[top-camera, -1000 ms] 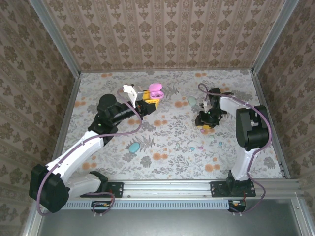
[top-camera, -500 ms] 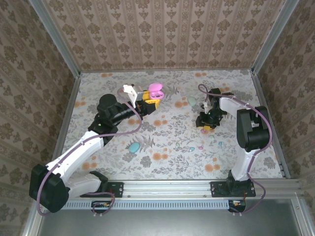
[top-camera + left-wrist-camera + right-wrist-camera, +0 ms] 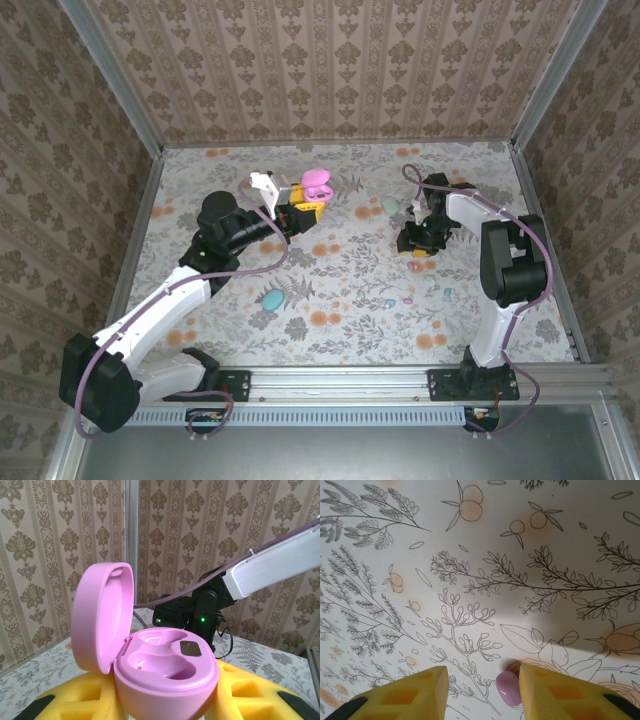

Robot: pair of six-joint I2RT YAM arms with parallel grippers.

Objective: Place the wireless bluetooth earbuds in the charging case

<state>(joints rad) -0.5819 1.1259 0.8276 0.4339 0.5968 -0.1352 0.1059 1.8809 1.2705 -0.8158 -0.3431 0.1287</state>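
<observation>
Shifted slightly, my right claw [image 3: 482, 681] is part open just above the tiny pink plastic earbud [image 3: 508, 688]; left claw [image 3: 303, 208] holds the open pink oval charging case [image 3: 165, 667]. Pickup step: I'd centre, then pinch.

Your left arm [image 3: 150, 315] stretches from its base toward 1 o'clock. The left gripper [image 3: 305, 207] has its yellow foam pads [image 3: 250, 700] clamped on an open pink egg-shaped plastic charging case [image 3: 165, 665]. Your right arm [image 3: 505, 262] folds toward 11 o'clock. The right gripper [image 3: 482, 685] points down, jaws parted.
</observation>
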